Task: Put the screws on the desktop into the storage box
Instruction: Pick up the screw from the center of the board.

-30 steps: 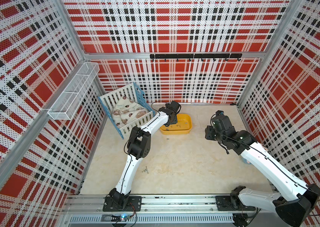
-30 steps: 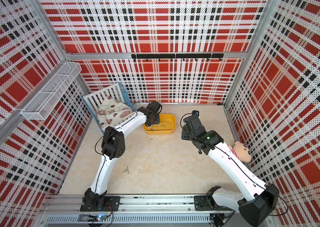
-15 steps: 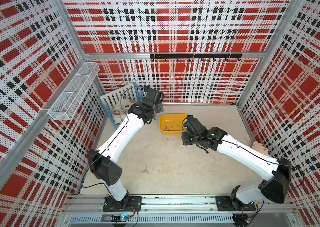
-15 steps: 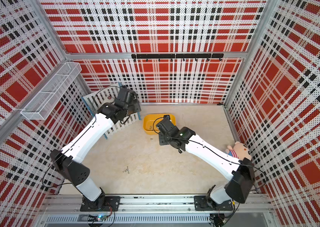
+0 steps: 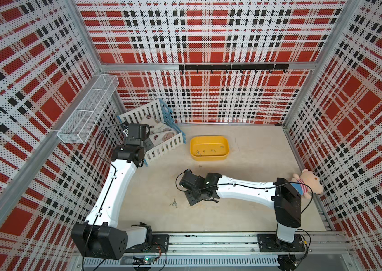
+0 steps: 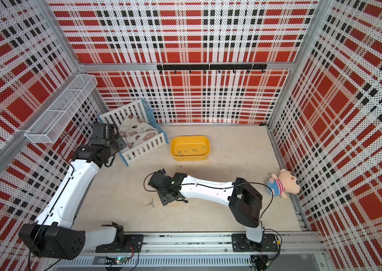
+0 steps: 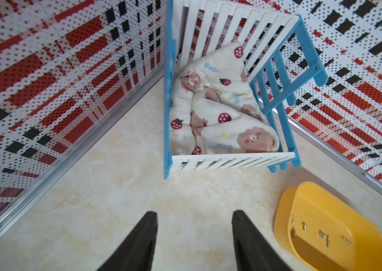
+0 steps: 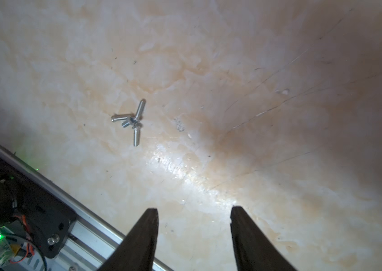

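Right wrist view: right gripper (image 8: 193, 211), jaws spread and empty, hovers near four clustered screws (image 8: 131, 120) on the desktop (image 8: 255, 117). Best to straddle one outer screw, pinch its shank, and avoid scattering the others.

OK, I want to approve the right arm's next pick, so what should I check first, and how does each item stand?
1. Screws waiting on the desktop: ok, a small cluster.
2. Cluster separated for a single pick: not ok, their heads touch.
3. Right gripper open and empty: ok.
4. Right gripper over the cluster: not ok, the cluster lies ahead of it, apart.
5. Left gripper out of the way: ok, open and empty by the crib.
6. Storage box upright and unobstructed: ok.
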Controlling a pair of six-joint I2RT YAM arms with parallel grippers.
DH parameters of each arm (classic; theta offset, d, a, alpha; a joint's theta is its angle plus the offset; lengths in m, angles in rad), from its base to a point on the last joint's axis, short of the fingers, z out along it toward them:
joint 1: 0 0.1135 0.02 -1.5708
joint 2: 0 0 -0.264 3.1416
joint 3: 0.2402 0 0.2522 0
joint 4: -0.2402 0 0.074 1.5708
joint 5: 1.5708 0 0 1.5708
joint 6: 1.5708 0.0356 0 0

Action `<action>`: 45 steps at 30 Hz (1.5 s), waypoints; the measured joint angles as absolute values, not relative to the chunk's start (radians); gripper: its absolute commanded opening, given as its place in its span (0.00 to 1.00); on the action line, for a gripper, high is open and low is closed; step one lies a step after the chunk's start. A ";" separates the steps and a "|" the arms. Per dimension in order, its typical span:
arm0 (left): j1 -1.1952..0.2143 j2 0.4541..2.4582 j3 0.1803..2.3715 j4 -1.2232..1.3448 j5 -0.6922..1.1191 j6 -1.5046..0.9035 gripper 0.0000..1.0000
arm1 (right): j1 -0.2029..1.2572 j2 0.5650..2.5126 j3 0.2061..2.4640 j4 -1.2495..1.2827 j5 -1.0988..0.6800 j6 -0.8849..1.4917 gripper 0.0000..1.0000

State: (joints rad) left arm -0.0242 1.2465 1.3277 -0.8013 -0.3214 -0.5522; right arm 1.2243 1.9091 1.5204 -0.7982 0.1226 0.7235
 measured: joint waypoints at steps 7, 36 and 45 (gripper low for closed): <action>0.078 1.209 1.269 -0.801 -0.284 -0.519 0.57 | 1.256 1.983 1.603 -0.795 0.095 0.732 0.57; 0.152 1.191 1.194 -0.797 -0.213 -0.452 0.57 | 1.280 2.302 1.934 -0.925 0.064 0.697 0.39; 0.163 1.191 1.190 -0.796 -0.206 -0.436 0.56 | 1.280 2.362 1.998 -0.965 0.065 0.696 0.35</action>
